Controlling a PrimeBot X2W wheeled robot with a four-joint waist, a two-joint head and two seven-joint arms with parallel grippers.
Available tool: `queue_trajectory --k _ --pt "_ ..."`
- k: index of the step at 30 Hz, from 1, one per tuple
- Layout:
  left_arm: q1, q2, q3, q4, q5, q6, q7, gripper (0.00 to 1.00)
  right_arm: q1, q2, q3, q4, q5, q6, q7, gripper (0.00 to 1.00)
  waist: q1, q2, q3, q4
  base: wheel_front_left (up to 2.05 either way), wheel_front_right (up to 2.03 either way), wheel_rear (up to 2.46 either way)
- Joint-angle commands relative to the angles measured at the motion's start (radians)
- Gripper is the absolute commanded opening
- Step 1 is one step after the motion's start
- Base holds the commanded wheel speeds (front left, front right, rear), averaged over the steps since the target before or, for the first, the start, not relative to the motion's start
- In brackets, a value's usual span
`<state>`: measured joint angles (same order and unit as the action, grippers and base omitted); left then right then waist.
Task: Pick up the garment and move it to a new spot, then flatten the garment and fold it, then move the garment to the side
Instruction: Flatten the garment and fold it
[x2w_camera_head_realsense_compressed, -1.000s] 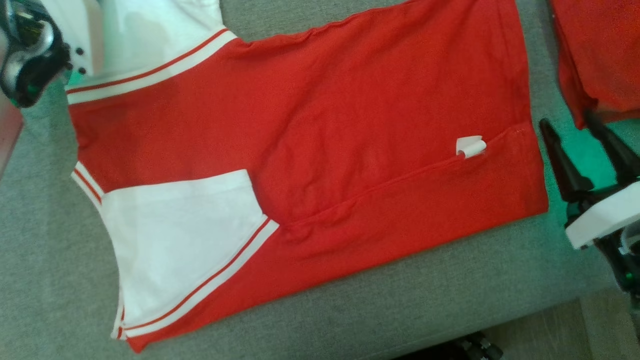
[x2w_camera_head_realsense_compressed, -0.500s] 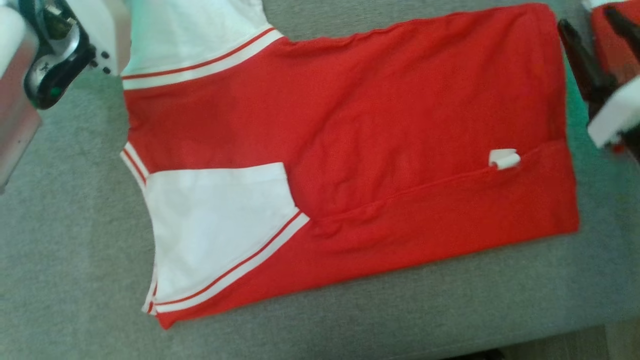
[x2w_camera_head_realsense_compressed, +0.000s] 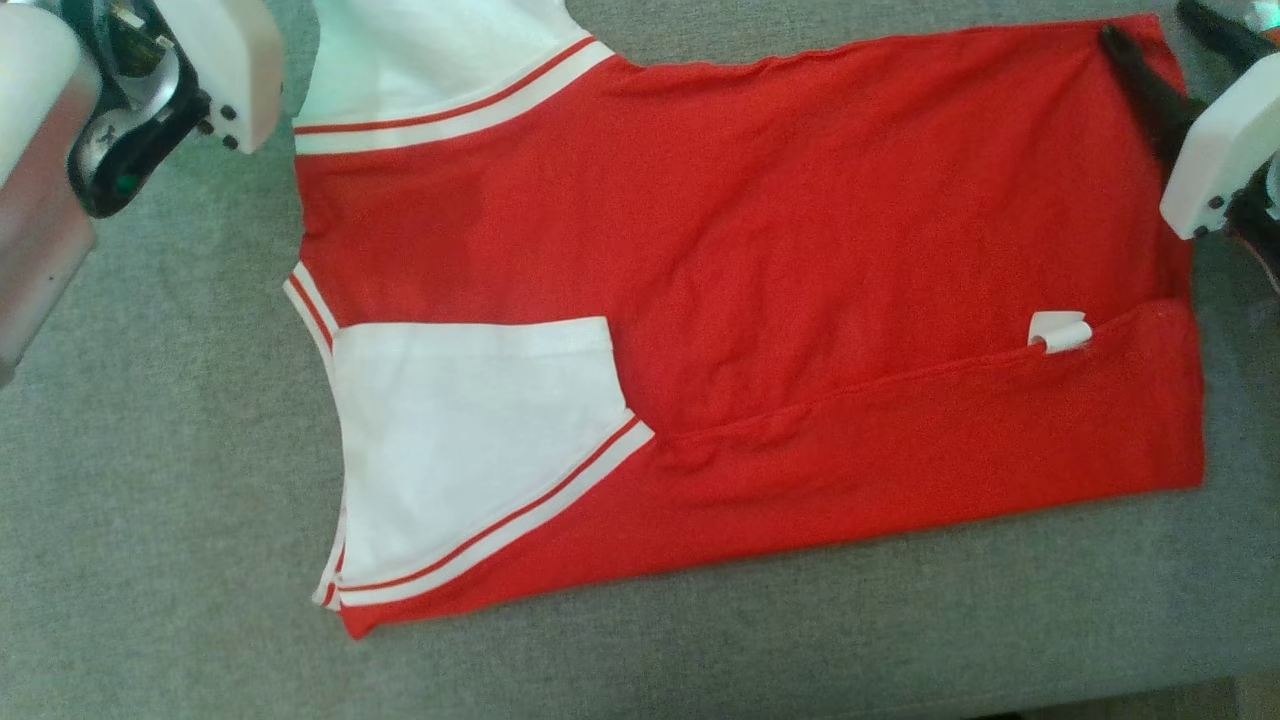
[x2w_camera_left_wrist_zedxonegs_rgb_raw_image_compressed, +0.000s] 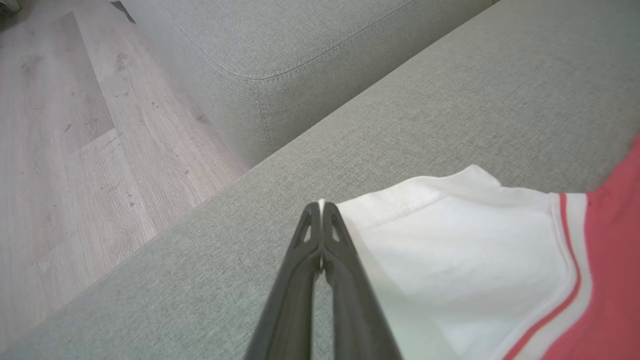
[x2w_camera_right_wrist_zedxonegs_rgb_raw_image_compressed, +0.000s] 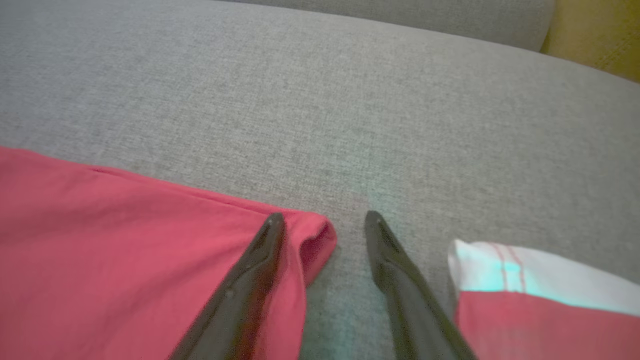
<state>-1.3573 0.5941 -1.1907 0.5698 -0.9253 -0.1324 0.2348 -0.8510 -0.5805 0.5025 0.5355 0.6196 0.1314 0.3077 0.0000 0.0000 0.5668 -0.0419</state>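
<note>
Pinching white sleeve (x2w_camera_left_wrist_zedxonegs_rgb_raw_image_compressed: 450, 250), left fingers (x2w_camera_left_wrist_zedxonegs_rgb_raw_image_compressed: 292, 300) clamped together; right fingers (x2w_camera_right_wrist_zedxonegs_rgb_raw_image_compressed: 400, 290) spread, straddling corner of flat red garment (x2w_camera_head_realsense_compressed: 800, 250) on sofa (x2w_camera_head_realsense_compressed: 150, 500).

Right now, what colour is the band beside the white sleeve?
The band is white with a thin red stripe; head view best.

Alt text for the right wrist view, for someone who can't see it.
The right gripper, jaws open, straddles a corner of the red garment on the grey sofa. Another red and white garment lies at lower right.
</note>
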Motion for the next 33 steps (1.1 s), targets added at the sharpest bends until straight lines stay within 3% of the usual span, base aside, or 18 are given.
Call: queue_trajectory --k 1,7,11,16,22,33 --pt "-0.063 0.037 0.033 -0.007 -0.007 0.002 -0.01 0.0 0.02 -0.028 0.02 -0.001 0.012 -0.001 0.003 0.0 0.0 0.0 -0.003 0.0 0.0 0.0 0.0" --pt "-0.078 0.04 0.003 0.021 -0.02 0.002 -0.056 0.0 -0.013 -0.07 0.068 -0.003 0.061 -0.001 -0.021 0.0 0.0 0.0 -0.013 0.008 0.0 0.0 0.0" --pt "-0.102 0.038 -0.004 0.049 0.011 0.002 -0.154 0.0 -0.06 -0.078 0.05 0.006 0.056 -0.001 -0.102 0.0 0.0 0.0 -0.026 0.016 0.0 0.0 0.0" --pt "-0.136 -0.001 0.023 0.109 0.047 0.004 -0.317 0.0 -0.101 -0.078 0.005 0.038 0.058 -0.001 -0.203 0.0 0.0 0.0 -0.054 0.042 0.0 0.0 0.0" --pt "-0.079 -0.032 0.008 0.12 0.006 0.002 -0.365 0.0 -0.035 -0.086 -0.015 0.045 0.096 -0.001 -0.261 0.0 0.0 0.0 -0.121 0.077 0.0 0.0 0.0" --pt "0.201 0.07 -0.048 -0.109 -0.084 0.019 -0.401 0.0 0.244 -0.124 -0.059 0.018 0.155 -0.001 -0.354 0.0 0.0 0.0 -0.255 0.128 0.0 0.0 0.0"
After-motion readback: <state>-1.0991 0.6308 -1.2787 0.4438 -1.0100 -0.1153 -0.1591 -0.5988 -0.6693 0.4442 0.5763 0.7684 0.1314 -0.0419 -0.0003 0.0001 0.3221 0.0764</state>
